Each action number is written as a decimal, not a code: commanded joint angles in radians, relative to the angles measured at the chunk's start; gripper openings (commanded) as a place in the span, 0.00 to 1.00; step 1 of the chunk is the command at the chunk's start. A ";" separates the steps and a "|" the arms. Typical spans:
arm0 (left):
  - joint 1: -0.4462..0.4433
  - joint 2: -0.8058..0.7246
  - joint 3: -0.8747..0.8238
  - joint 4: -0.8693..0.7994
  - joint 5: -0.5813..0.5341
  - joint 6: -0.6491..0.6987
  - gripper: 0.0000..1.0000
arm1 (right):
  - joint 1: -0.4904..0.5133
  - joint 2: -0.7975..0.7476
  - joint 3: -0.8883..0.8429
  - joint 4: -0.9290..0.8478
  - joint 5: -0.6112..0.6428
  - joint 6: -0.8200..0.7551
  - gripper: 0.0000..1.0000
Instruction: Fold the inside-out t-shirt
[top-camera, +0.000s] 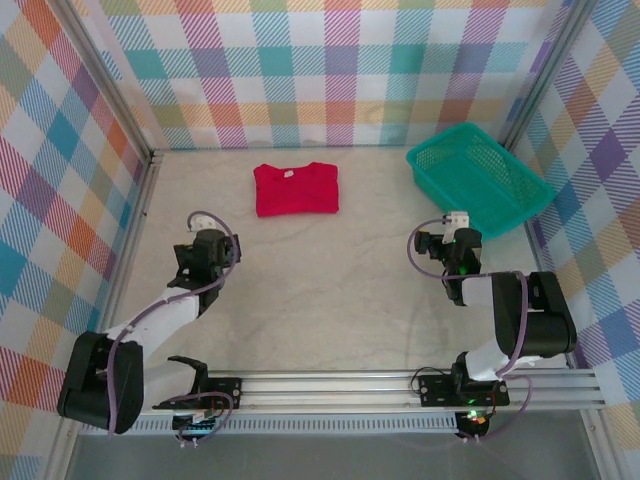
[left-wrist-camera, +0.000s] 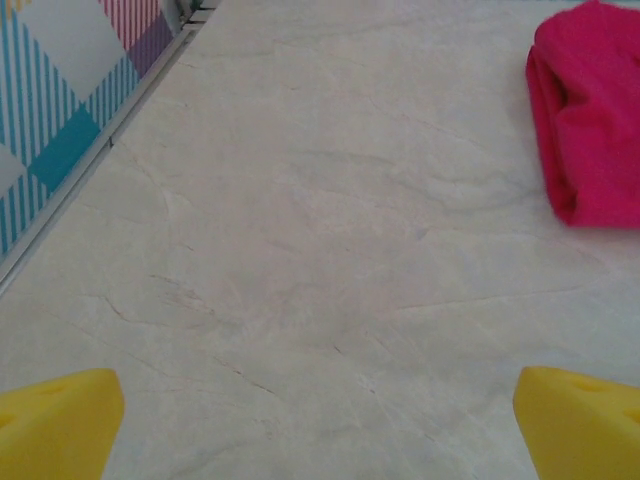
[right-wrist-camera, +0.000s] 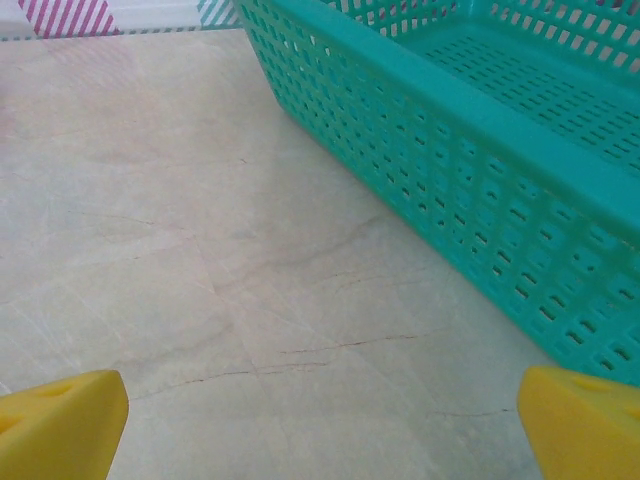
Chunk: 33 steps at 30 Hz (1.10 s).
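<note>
There, the red cloth t-shirt (top-camera: 296, 190) lay folded into a soft rectangle, small white neck label showing, toward the far side of the pale marbled table (top-camera: 330, 290). A teal plastic mesh basket (top-camera: 440, 188) sat well apart on the right. The left jaws and right jaws, tipped with yellow wedge-shaped pads (left-wrist-camera: 60, 425), gaped wide, holding nothing.

Soft red cloth t-shirt (top-camera: 295, 189), perforated teal plastic basket (top-camera: 478, 177), smooth matt marble-look table (top-camera: 340, 290).

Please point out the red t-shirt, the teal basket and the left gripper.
red t-shirt (top-camera: 296, 192), top view, cloth middle.
teal basket (right-wrist-camera: 440, 170), right wrist view, side wall.
left gripper (left-wrist-camera: 320, 425), left wrist view, between fingertips.
</note>
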 joint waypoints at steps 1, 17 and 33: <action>0.024 0.042 -0.108 0.361 -0.019 0.131 1.00 | -0.005 0.006 -0.001 0.059 -0.023 0.009 1.00; 0.127 0.381 -0.074 0.636 0.172 0.035 1.00 | -0.008 0.005 -0.001 0.055 -0.027 0.009 1.00; 0.138 0.380 -0.068 0.620 0.191 0.033 1.00 | -0.007 0.005 -0.001 0.055 -0.028 0.010 1.00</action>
